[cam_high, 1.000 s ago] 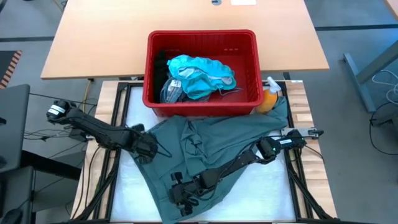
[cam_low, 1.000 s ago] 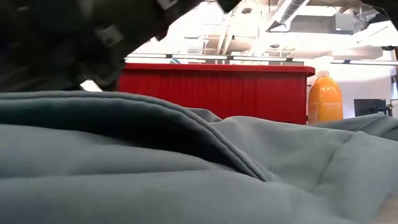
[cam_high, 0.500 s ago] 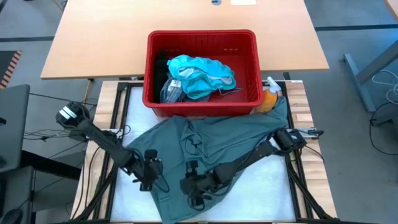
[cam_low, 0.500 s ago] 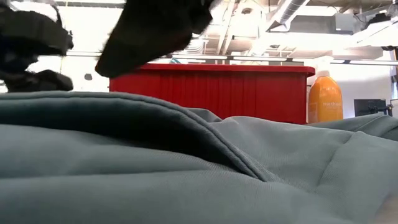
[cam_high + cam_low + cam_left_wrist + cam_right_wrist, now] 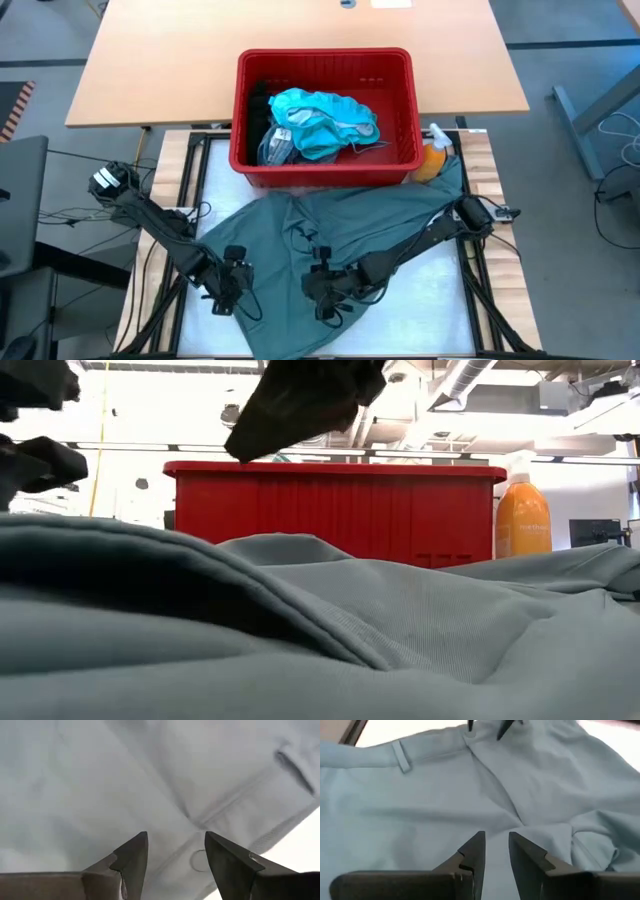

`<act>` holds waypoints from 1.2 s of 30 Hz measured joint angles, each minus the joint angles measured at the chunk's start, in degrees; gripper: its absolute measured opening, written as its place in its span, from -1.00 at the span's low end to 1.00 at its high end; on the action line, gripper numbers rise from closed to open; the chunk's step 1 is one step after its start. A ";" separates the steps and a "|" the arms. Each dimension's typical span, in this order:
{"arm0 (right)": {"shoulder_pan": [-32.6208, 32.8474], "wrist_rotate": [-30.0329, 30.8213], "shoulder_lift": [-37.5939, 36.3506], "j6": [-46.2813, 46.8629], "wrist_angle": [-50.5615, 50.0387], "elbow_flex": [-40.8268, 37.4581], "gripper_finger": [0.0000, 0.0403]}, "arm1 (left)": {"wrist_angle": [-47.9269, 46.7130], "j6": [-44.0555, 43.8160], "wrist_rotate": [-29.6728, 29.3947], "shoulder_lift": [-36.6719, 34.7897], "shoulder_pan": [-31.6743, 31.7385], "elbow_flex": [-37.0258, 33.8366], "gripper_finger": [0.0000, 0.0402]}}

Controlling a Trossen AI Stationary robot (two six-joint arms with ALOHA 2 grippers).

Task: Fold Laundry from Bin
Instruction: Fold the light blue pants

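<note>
Two grippers hang over one grey-green garment (image 5: 340, 235), which lies spread and rumpled on the white work surface (image 5: 440, 300) just in front of the red bin (image 5: 325, 160). At the left, the left gripper (image 5: 228, 285) sits above the garment's left edge, its fingers spread with nothing between them; its wrist view looks down on a waistband with a button (image 5: 199, 861) just ahead of the tips. Toward the middle, the right gripper (image 5: 322, 290) hovers over the cloth with its fingers a narrow gap apart, also holding nothing (the fabric below it shows a seam and some folds). Behind them, the bin holds a bright teal garment (image 5: 325, 120) and something dark at its left end. At the right, an orange spray bottle (image 5: 432, 160) stands just beside the bin's corner.

The step in hand looks like laying this garment flat before folding. The next move probably calls for each gripper to descend and pinch an edge, the left near the waistband, then draw the cloth smooth.
</note>
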 joint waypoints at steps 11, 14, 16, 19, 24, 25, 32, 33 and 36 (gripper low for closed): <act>0.11 2.86 -1.19 2.24 -8.72 -0.09 -0.44 | 6.80 -0.19 4.59 7.72 -2.73 -1.22 -0.07; -0.07 5.63 -3.50 4.98 -16.15 -0.13 -0.44 | 8.55 -1.25 10.09 11.05 -3.37 -0.85 -0.07; -0.89 6.50 -5.66 5.79 -17.80 -2.27 -0.44 | 9.27 -2.14 13.33 11.98 -3.64 -0.69 -0.07; -3.14 6.39 -10.53 8.06 -15.78 -10.34 -0.44 | 8.46 -3.82 14.72 11.32 -4.45 -0.52 -0.07; -7.72 -0.07 -18.17 15.99 -1.50 -28.13 -0.44 | 2.18 -4.60 10.07 5.27 -6.13 1.88 -0.07; -8.18 -1.93 -18.65 17.42 1.18 -31.15 -0.44 | 1.14 -4.52 6.43 3.72 -6.46 2.78 -0.07; -6.24 -7.82 -18.15 25.90 3.44 -38.97 -0.44 | 3.79 -4.33 -12.66 1.46 -6.52 2.19 -0.07; -5.64 -9.17 -17.98 26.38 3.83 -38.99 -0.44 | 5.38 -4.49 -12.62 2.48 -6.21 1.61 -0.07; -3.70 -14.87 -18.03 27.20 4.13 -38.44 -0.44 | 12.67 -4.42 -10.32 6.52 -5.61 -0.73 -0.07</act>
